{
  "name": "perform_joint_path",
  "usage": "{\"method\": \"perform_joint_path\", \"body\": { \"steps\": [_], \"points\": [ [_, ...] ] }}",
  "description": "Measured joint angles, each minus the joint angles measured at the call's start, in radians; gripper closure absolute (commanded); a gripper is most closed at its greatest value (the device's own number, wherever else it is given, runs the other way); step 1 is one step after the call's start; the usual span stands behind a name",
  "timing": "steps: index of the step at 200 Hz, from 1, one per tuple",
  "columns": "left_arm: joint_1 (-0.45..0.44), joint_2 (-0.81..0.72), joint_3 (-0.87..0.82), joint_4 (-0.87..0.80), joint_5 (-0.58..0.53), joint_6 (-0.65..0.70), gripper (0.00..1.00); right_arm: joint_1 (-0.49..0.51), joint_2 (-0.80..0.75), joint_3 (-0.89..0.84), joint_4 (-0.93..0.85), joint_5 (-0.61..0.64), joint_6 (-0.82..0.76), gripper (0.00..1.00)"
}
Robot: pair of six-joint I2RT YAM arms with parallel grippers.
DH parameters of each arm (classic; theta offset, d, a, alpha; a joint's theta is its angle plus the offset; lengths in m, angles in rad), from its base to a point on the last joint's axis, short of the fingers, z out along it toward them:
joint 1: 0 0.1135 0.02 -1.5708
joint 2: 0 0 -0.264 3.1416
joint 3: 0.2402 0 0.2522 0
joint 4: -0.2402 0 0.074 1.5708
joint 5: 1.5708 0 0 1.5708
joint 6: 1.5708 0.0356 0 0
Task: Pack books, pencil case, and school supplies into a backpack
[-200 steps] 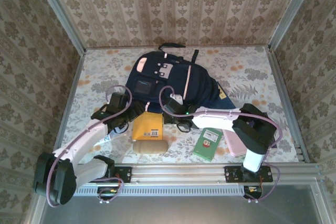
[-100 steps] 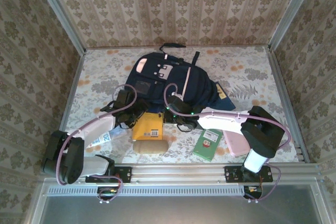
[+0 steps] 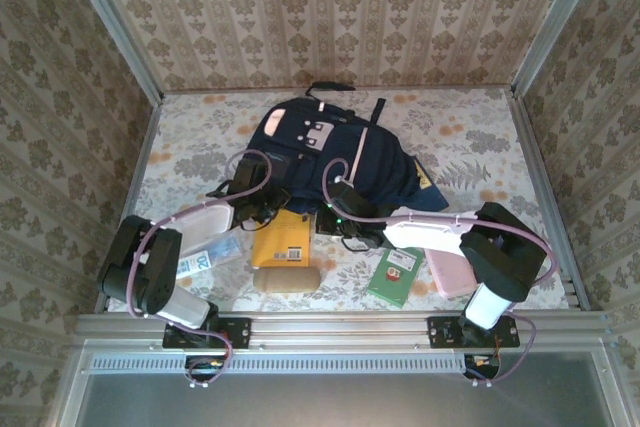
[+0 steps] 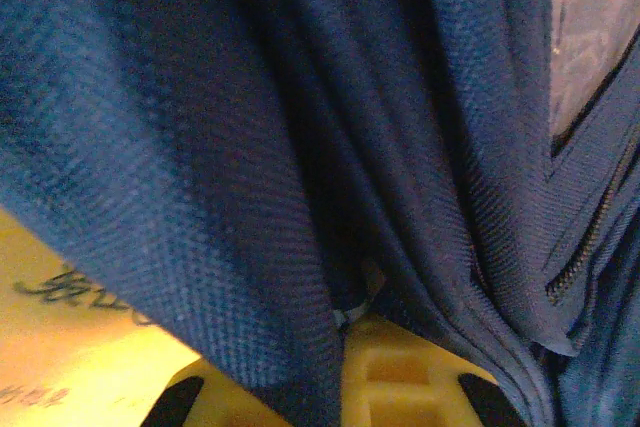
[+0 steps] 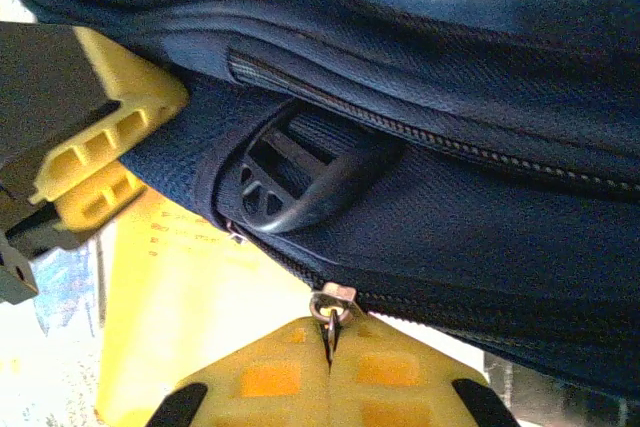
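With the backpack [image 3: 330, 147] lying mid-table toward the far side, the right gripper [image 5: 328, 347] pinches its zipper pull [image 5: 330, 305] while the left gripper [image 4: 335, 377] clamps backpack fabric beside it — best drawn steadily along the track, the left bracing.

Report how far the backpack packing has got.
Nothing visibly packed yet: the orange-yellow book, the green book and the blue-and-white packet lie on the table by the backpack. In hand: the right end effector is shut on a zipper pull, and the left end effector seems to pinch backpack fabric. Left: unzip it and load everything.
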Motion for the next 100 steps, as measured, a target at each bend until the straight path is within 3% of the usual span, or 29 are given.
{"method": "perform_joint_path", "body": {
  "steps": [100],
  "points": [
    [-0.142, -0.135, 0.011, -0.030, -0.151, -0.095, 1.00, -0.021, -0.066, -0.102, 0.098, 0.034, -0.064, 0.75]
  ]
}}
